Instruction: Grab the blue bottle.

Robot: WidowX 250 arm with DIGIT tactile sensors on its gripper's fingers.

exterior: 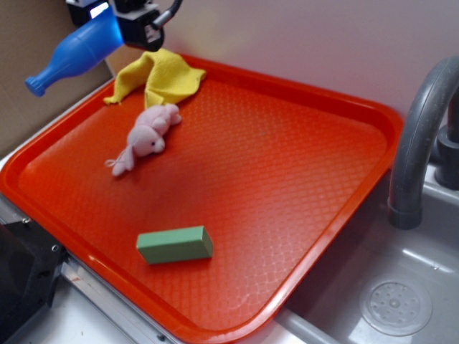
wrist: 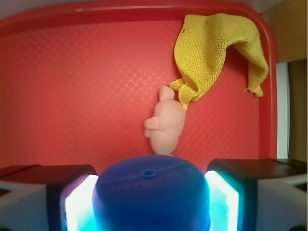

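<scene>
So from where I'm standing, far left and up high, the blue bottle [exterior: 77, 49] is already off the tray, hanging in the air with its neck pointing down and to the left, out past the tray's corner. The pincer [exterior: 125, 25] has it by the fat end, clamped on both sides. The wrist view backs that up: the bottle's [wrist: 150, 195] round bottom fills the lower middle, and a pad [wrist: 79, 204] presses against it on each side, no gap I can see.

Moving right, the yellow cloth [exterior: 159, 75] is bunched up at the tray's back corner, just below the arm. Right next to it, touching or nearly so, the pink plush toy [exterior: 147, 136] lies flat. Further along, near the front edge, there's a green block [exterior: 175, 244] on its own, well apart from the rest. The red tray [exterior: 301, 165] is bare across its middle and right side. Past that you've got the grey faucet [exterior: 419, 143] and the sink [exterior: 401, 301].

I'd say the grab itself is basically done, it's gripped and lifted clear. All that's left is hanging on: steady squeeze, no sudden swings, since that bottle sticks out a long way sideways and looks slick enough to twist loose.
</scene>
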